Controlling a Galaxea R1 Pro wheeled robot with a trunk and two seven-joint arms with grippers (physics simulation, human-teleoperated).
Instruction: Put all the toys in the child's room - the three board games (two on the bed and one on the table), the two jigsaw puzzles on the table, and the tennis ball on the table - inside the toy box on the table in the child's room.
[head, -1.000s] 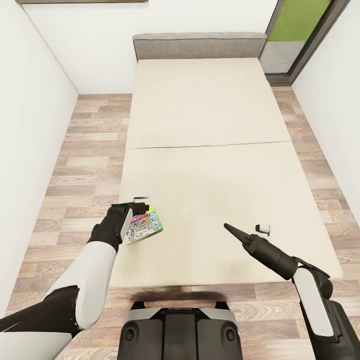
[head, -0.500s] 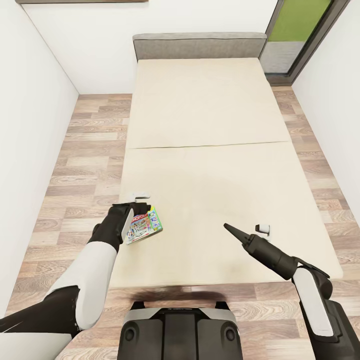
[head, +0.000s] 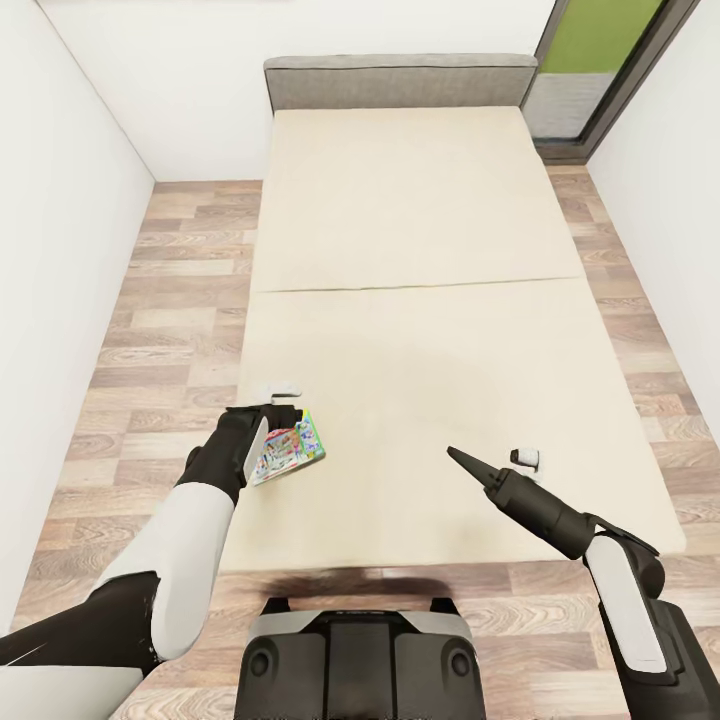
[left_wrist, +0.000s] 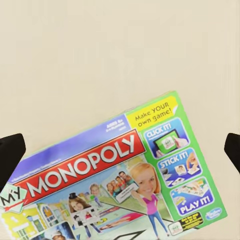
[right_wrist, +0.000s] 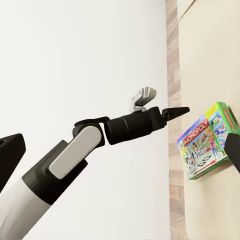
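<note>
The Monopoly box lies flat near the bed's near-left corner, probably light, stiff and slick. The left gripper hangs over it, wide apart; opposite long edges look the best hold. The right gripper also stands wide, holding nothing.

A bedroom in a home

A low bed with a beige mattress and grey headboard stands on wood-plank floor between white walls (a dark-framed window at the far corner).

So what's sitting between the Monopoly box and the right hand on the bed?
Nothing: in the head view only bare beige mattress of the bed lies between the Monopoly box and the right hand.
</note>
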